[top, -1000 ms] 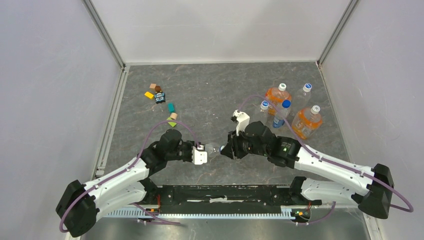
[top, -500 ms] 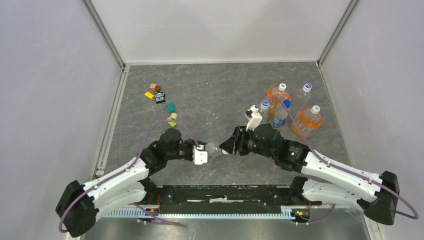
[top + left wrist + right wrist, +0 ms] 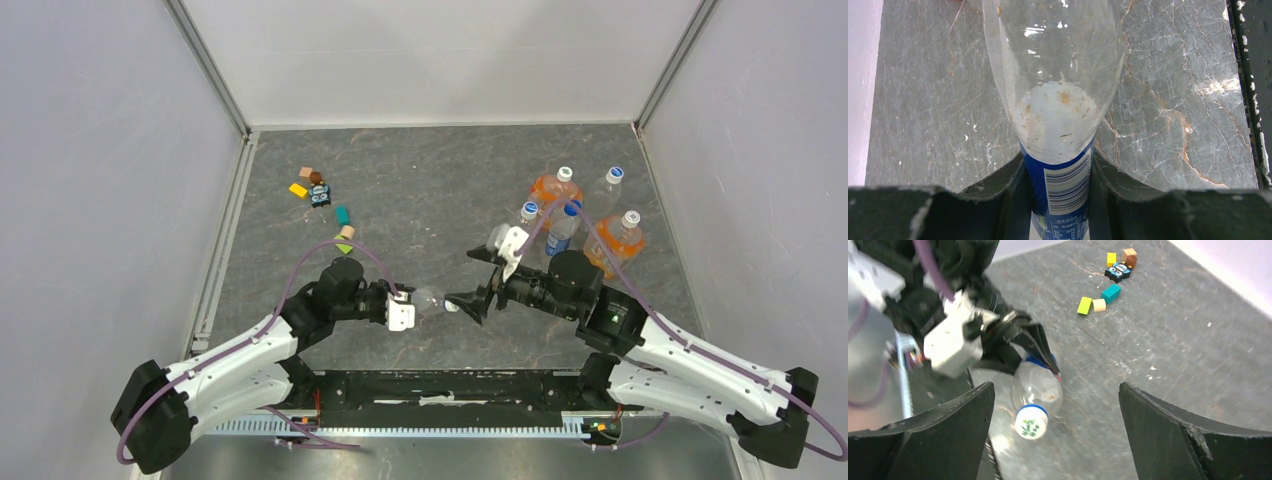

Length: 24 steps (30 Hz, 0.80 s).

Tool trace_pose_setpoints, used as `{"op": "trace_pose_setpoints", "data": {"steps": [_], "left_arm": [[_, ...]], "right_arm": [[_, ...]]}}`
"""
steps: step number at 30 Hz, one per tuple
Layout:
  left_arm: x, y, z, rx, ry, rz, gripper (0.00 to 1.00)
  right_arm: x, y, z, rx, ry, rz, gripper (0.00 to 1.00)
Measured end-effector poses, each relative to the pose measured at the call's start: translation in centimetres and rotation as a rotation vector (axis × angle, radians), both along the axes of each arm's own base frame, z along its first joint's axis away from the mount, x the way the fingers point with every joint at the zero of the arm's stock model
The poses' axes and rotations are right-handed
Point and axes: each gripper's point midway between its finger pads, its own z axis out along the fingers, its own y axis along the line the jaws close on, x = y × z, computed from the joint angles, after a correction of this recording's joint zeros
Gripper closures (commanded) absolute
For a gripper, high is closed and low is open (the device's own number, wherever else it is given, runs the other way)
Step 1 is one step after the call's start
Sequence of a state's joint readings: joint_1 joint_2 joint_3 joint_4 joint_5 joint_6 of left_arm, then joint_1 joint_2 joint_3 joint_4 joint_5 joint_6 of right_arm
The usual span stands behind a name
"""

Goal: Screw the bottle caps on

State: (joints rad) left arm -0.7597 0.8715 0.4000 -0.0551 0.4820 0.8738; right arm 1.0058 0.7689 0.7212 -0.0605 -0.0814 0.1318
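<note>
The labelled bottle [image 3: 428, 298] is held tilted, neck end up, above the surface [image 3: 420, 190], its long axis running across the top view and its neck pointing toward the right arm. The left end effector [image 3: 408, 303] pinches it around its labelled end. A white cap [image 3: 1031, 423] sits on the neck; whether it is threaded fully home I cannot tell. The right end effector [image 3: 478, 285] is spread wide, its fingers either side of the cap and clear of it. The bottle looks empty but for droplets. Five upright bottles [image 3: 560, 228], two holding orange liquid, stand beyond the right arm. Toy blocks [image 3: 322, 205] lie well apart, far left.
</note>
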Motion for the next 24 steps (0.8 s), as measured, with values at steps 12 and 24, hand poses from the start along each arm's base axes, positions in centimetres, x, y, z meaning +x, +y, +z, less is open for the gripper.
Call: {"op": "trace_pose_setpoints", "data": {"steps": [12, 24], "left_arm": [[0.0, 0.0, -0.2, 0.005, 0.006, 0.000, 0.57], [0.0, 0.0, -0.3, 0.009, 0.009, 0.000, 0.57]], "right_arm": [[-1.6, -0.9, -3.4, -0.458, -0.535, 0.382, 0.16], [-3.9, 0.5, -6.8, -0.616, -0.657, 0.572, 0.31]]}}
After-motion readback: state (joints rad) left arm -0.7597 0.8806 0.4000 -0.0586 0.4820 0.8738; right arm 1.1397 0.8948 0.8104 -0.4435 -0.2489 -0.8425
